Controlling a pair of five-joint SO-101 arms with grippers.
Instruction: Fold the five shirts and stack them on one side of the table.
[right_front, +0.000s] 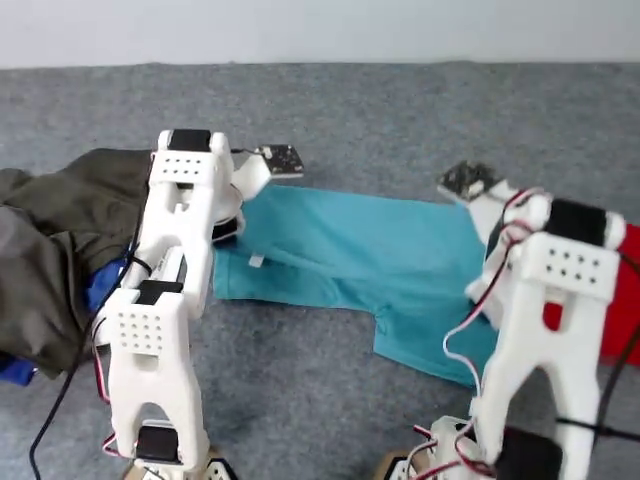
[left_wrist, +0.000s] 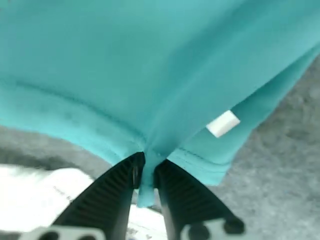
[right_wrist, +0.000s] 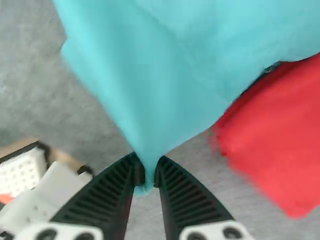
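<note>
Teal shirt (one), clamped by left pincer, right pincer

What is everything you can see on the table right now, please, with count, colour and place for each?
teal shirt: one, teal, spread across the middle of the table between the two arms
label: one, white, on the teal shirt near the left arm
red shirt: one, red, at the table's right edge beside the right arm
olive clothes: a heap, count unclear, olive-grey, at the table's left edge
blue cloth: one patch, blue, showing from under the olive clothes
table: one, grey fuzzy cover
arms: two, white, at the near edge
left gripper: black, shut on the teal shirt
right gripper: black, shut on the teal shirt
</note>
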